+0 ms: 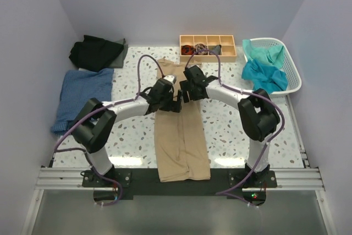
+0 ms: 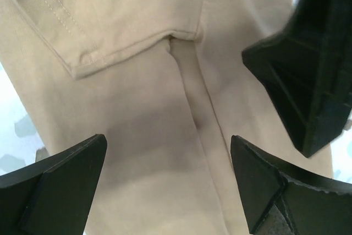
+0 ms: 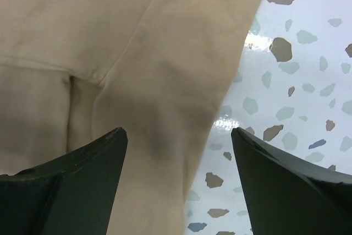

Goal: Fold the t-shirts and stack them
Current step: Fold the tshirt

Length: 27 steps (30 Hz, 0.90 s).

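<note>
Speckled white table (image 1: 236, 125), enclosed by plain pale walls. The tan t-shirt (image 1: 181, 136) lies along its middle, already folded into a long narrow strip, with its near hem reaching over the dark rail at the table's front edge.

End effectors: left gripper (image 1: 174, 104) and right gripper (image 1: 188, 91) hover close together over the upper part of the tan t-shirt. Both are spread wide and hold nothing. The right wrist view shows the right gripper's jaws straddling the shirt's right edge, one over cloth and one over bare table.

Hazards, as judged:
- Both grippers share a tight space, and a right finger intrudes in the left wrist view. A careless closing or lift could knock them together.
- The tucked sleeve and seam lie below the jaws, so a shallow pinch may take only the top layer and open the fold.
- The overhanging hem may drag.

Containers:
- Right of the tan t-shirt, a white laundry basket (image 1: 291, 75) holds teal shirts (image 1: 264, 72).
- Beyond its collar, a wooden tray (image 1: 228, 54) holds small dark items I cannot identify.
</note>
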{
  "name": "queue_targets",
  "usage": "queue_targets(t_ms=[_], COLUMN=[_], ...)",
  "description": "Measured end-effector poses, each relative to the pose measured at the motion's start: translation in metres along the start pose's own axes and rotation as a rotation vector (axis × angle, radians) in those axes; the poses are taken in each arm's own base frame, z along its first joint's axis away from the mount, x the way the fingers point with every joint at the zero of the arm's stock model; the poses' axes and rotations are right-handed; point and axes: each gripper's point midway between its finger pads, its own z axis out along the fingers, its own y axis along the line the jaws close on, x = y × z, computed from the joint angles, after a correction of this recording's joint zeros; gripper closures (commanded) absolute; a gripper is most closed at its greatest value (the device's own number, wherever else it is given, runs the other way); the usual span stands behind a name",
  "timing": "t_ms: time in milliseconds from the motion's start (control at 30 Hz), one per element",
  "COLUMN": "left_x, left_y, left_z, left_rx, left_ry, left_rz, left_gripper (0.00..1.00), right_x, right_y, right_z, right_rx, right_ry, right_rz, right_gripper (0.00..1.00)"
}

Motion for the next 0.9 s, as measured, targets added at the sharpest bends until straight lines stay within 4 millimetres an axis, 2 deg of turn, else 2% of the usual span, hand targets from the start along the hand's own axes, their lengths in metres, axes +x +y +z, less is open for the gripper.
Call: queue_targets(t_ms=[200, 333, 800, 900], left_x=[-0.006, -0.023, -0.086, -0.091], left_y=[0.013, 0.016, 0.031, 0.033], left_z=[0.025, 0.040, 0.087, 0.089], left_rx=[-0.017, -0.016, -0.012, -0.004], left_ry=[0.030, 0.019, -0.035, -0.036], left_rz=[-0.011, -0.017, -0.017, -0.013], left_gripper=[0.00, 0.00, 0.00, 0.00], right_x=[0.002, 0.003, -0.053, -0.057], right_y=[-0.008, -0.010, -0.024, -0.025], right_z=[0.016, 0.033, 0.073, 0.075], right_rx=[0.004, 0.004, -0.008, -0.018], right_ry=[0.037, 0.070, 0.024, 0.018], right_rz=[0.010, 0.015, 0.073, 0.067], right_gripper=[0.19, 0.19, 0.18, 0.16])
